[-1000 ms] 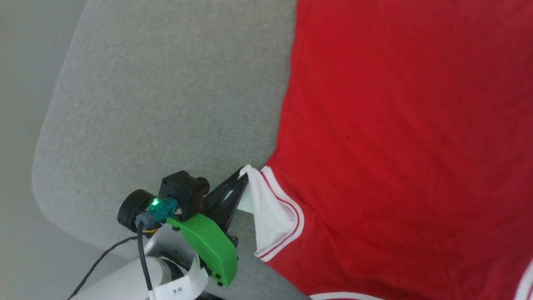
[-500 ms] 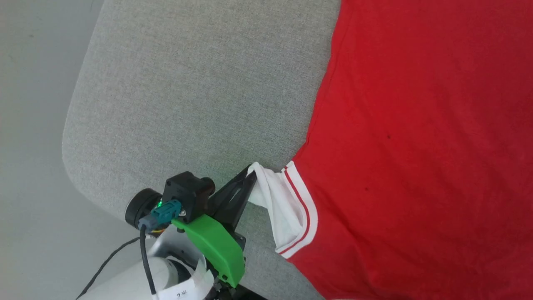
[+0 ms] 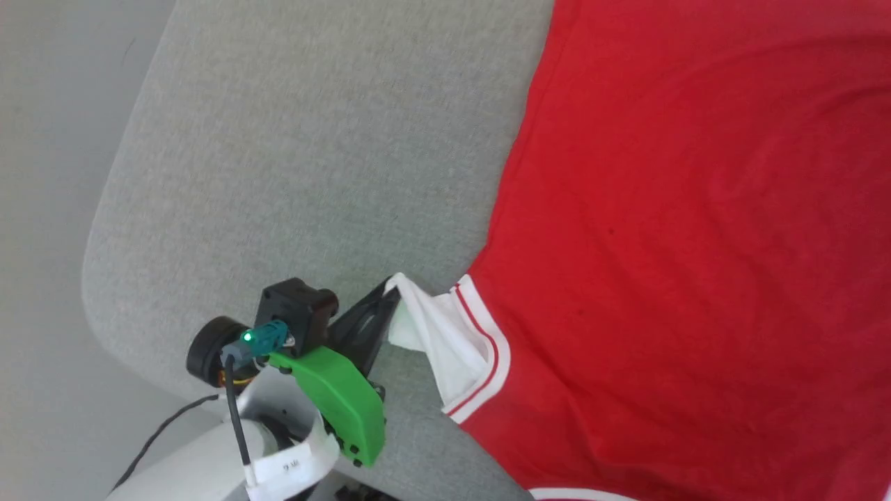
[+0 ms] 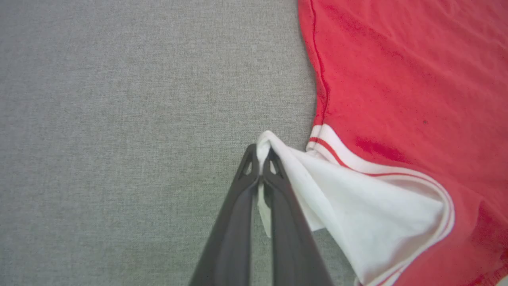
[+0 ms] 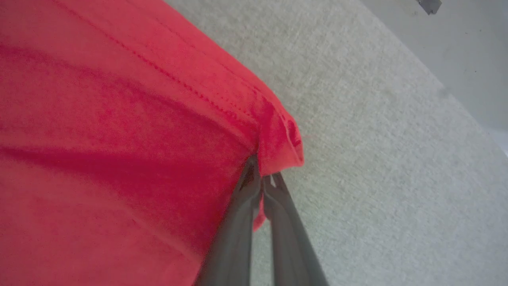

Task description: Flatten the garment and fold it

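Grey woven fabric covers the counter (image 3: 278, 174), with pale floor (image 3: 42, 209) past its rounded corner. The garment (image 3: 696, 243) lies spread on the counter toward my right, its red body mostly flat with soft ripples. My left fingers (image 4: 258, 169) are clenched on the edge of the white sleeve (image 4: 357, 214), drawing it sideways off the body so it opens out instead of bunching. My right fingers (image 5: 260, 176) are pinched on a red hem corner (image 5: 281, 139). I judge these two opposite holds are there to tension the cloth flat before any fold.
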Robot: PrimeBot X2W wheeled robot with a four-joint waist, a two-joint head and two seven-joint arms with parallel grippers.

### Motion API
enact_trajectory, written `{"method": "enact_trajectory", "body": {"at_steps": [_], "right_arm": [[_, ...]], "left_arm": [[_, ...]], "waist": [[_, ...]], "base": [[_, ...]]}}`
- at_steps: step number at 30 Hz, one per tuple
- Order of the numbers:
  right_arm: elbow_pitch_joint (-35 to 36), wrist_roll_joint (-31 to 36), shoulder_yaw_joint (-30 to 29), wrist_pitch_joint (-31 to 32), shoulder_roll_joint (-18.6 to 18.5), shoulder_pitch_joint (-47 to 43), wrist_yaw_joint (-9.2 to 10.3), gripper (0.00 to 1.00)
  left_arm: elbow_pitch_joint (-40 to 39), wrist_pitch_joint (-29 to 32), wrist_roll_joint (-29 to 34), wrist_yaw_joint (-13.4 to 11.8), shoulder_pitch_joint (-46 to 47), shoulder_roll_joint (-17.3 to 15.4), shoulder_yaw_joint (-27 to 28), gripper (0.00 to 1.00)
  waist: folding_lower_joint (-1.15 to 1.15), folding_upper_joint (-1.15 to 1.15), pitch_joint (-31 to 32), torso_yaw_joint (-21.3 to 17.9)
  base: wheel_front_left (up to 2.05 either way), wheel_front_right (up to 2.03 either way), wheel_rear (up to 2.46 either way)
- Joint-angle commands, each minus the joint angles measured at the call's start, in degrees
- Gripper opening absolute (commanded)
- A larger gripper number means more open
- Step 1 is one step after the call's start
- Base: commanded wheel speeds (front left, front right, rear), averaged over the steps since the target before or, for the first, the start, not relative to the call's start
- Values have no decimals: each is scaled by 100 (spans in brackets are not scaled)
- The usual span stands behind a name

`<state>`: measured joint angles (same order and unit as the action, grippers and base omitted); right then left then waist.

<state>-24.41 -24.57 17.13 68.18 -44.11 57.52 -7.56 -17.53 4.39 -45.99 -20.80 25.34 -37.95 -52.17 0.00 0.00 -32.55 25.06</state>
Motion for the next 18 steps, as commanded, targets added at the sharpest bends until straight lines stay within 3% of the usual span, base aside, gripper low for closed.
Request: {"method": "enact_trajectory", "body": {"at_steps": [1, 10, 18], "right_arm": [[-139, -83, 150, -27, -47, -402, 8, 0], [65, -890, 378, -550, -39, -1658, 8, 0], [628, -1505, -145, -808, 44, -3198, 8, 0]], "left_arm": [[37, 35, -81, -38, 77, -49, 41, 0], [233, 236, -347, -156, -214, -287, 70, 0], [404, 281, -558, -253, -574, -406, 43, 0]], "waist": [[0, 0, 521, -388], [0, 0, 1520, -1066], [0, 0, 2170, -1531]], "base": [[0, 0, 0], [0, 0, 0], [0, 0, 0]]}}
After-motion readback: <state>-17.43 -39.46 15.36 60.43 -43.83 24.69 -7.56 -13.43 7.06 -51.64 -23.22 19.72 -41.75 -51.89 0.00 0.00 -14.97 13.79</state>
